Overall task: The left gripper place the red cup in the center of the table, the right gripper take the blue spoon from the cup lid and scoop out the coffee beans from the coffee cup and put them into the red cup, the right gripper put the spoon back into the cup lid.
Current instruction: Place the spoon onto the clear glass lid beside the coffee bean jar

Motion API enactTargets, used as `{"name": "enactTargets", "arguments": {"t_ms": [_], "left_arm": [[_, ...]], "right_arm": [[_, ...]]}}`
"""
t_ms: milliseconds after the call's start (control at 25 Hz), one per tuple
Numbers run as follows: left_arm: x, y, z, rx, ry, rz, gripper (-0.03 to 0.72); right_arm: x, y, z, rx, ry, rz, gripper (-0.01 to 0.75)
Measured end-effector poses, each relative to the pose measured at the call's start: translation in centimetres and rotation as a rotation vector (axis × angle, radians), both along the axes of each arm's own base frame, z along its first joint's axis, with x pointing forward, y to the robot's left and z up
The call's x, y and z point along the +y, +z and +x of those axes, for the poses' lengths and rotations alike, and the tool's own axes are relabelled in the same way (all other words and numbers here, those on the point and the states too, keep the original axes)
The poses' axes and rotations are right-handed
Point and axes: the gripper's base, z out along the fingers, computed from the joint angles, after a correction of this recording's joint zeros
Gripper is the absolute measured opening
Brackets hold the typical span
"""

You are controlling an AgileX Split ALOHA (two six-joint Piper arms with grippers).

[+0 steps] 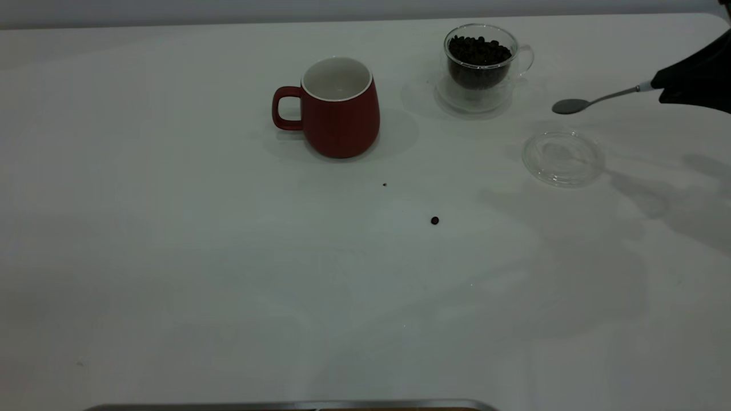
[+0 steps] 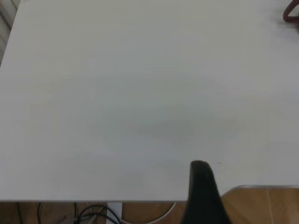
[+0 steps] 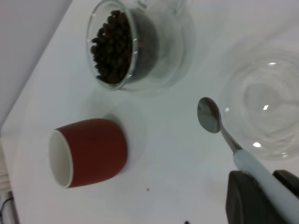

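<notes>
Above cup lid (image 1: 563, 157): clawed blue spoon (image 1: 597, 101)

Two cups are counted on the table (image 1: 171, 257): one red cup (image 1: 340, 114) and one coffee cup (image 1: 480, 65). One cup lid (image 1: 563, 158), one blue spoon (image 1: 599, 100), one heap of coffee beans (image 1: 478, 51) and one stray bean (image 1: 434, 220) are seen.

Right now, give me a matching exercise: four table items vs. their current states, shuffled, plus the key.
Items:
1. red cup
2. coffee cup
3. cup lid
4. blue spoon

States:
A. held above the table by the right gripper
B. upright, nothing visible inside
C. full of coffee beans
D. flat on the table, nothing on it

Pairs: 1-B, 2-C, 3-D, 4-A
</notes>
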Motion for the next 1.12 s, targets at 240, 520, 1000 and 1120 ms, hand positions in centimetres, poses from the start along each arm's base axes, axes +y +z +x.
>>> {"name": "enactTargets", "arguments": {"t_ms": [240,520,1000,1120], "left_arm": [[0.0,0.0,0.0,0.000,0.000,0.000,0.577],[0.0,0.0,0.0,0.000,0.001,-0.002,0.577],[0.0,0.0,0.0,0.000,0.001,-0.002,0.577],[0.0,0.0,0.0,0.000,0.001,-0.002,0.577]], "right_arm": [[-0.2,-1.3,-0.1,0.037,-0.028,0.002,0.109],[-0.4,-2.5,-0.5,0.077,-0.023,-0.040,0.109],[-0.7,-4.8,0.8,0.070,0.012,-0.025,0.109],[-0.7,-5.4,1.1,0.050,0.039,-0.014,0.109]]}}
